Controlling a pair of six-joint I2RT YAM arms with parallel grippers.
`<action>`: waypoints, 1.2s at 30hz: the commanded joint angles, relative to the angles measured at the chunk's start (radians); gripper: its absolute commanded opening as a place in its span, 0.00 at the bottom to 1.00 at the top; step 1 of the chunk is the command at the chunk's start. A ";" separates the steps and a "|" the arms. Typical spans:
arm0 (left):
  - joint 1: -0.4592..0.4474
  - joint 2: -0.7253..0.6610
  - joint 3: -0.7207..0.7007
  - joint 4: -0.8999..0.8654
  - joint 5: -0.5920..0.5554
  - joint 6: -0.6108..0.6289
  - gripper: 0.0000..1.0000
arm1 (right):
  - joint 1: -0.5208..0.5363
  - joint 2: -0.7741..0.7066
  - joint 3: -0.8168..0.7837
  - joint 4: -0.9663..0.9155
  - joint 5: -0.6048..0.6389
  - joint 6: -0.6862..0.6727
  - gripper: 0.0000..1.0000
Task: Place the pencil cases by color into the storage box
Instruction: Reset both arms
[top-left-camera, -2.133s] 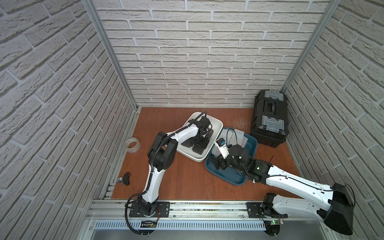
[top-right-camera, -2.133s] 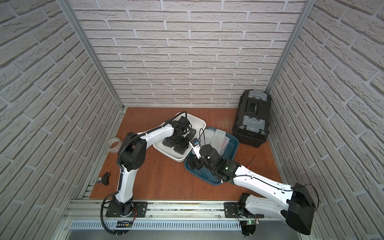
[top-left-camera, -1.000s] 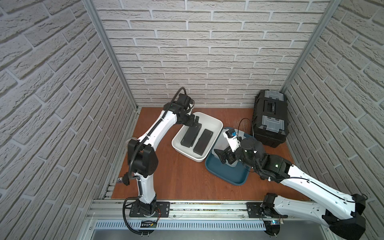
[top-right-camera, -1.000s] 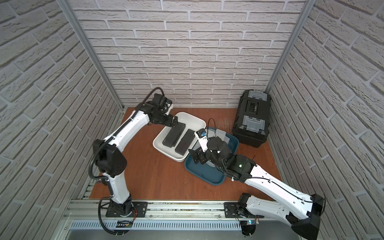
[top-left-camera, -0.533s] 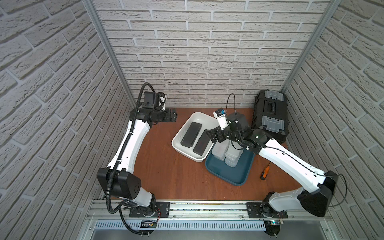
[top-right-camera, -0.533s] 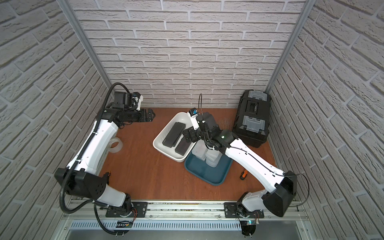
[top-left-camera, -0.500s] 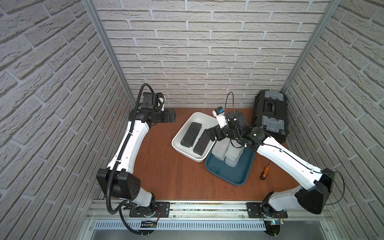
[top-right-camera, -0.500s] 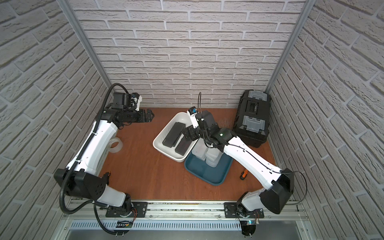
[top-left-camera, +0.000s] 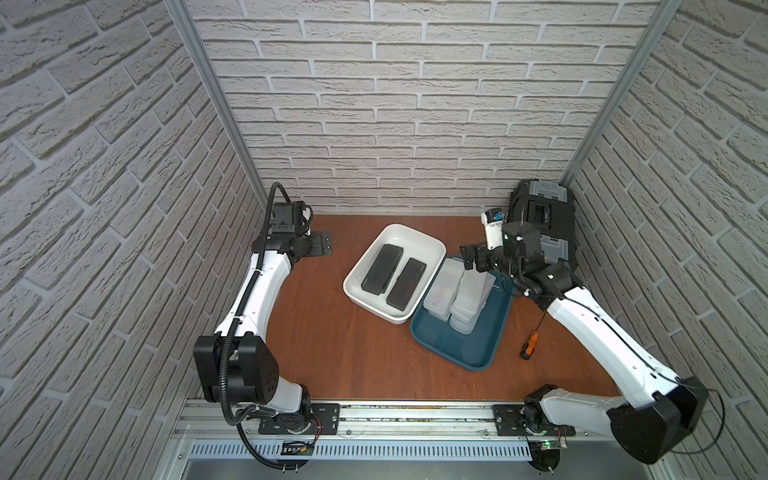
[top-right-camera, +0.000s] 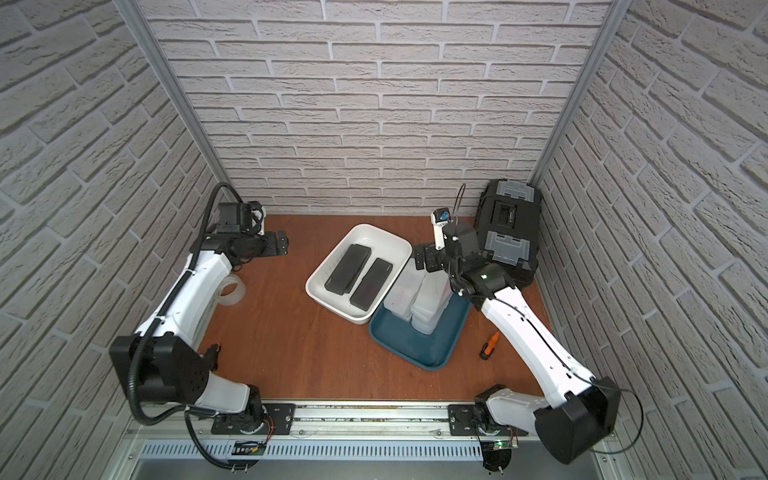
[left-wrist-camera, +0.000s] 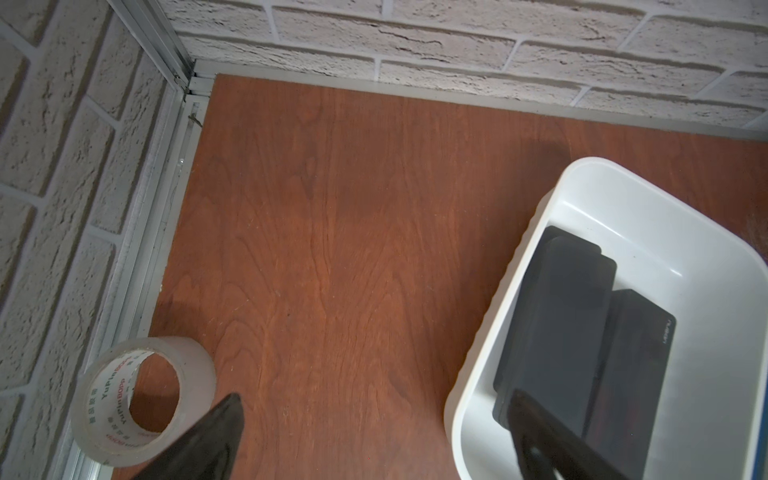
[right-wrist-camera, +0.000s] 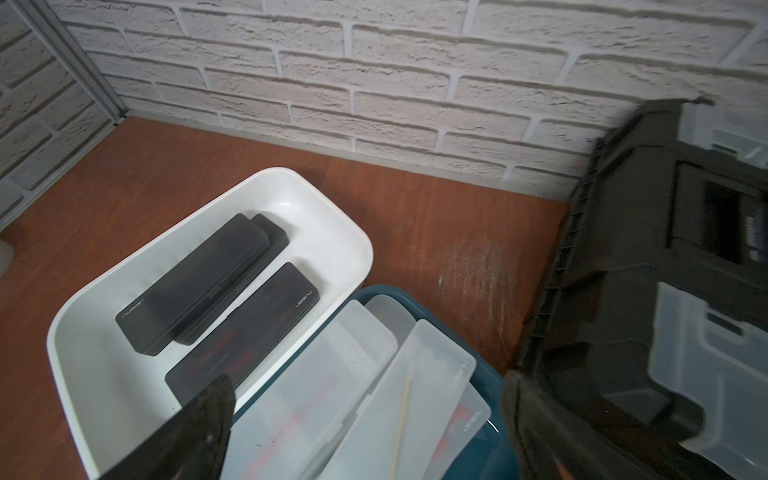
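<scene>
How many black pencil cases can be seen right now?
3, all inside the white bin: the top case lies stacked on a lower case that peeks out, and a single case lies beside them. Others may be hidden underneath.

The left arm (top-left-camera: 257, 291) and right arm (top-left-camera: 590, 328) stretch forward, elbows bent outward. The left gripper (top-left-camera: 321, 247) and right gripper (top-left-camera: 470, 258) point toward each other, well apart, both empty, fingers (left-wrist-camera: 195, 444) spread wide.
</scene>
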 joint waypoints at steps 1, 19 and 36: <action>0.025 -0.042 -0.076 0.176 -0.008 0.008 0.98 | -0.005 -0.070 -0.095 0.109 0.102 -0.026 1.00; 0.092 -0.077 -0.473 0.738 0.036 0.039 0.98 | -0.102 -0.222 -0.527 0.463 0.164 -0.043 1.00; 0.029 0.010 -0.666 1.030 -0.024 0.098 0.98 | -0.330 -0.027 -0.726 0.819 -0.003 0.004 0.98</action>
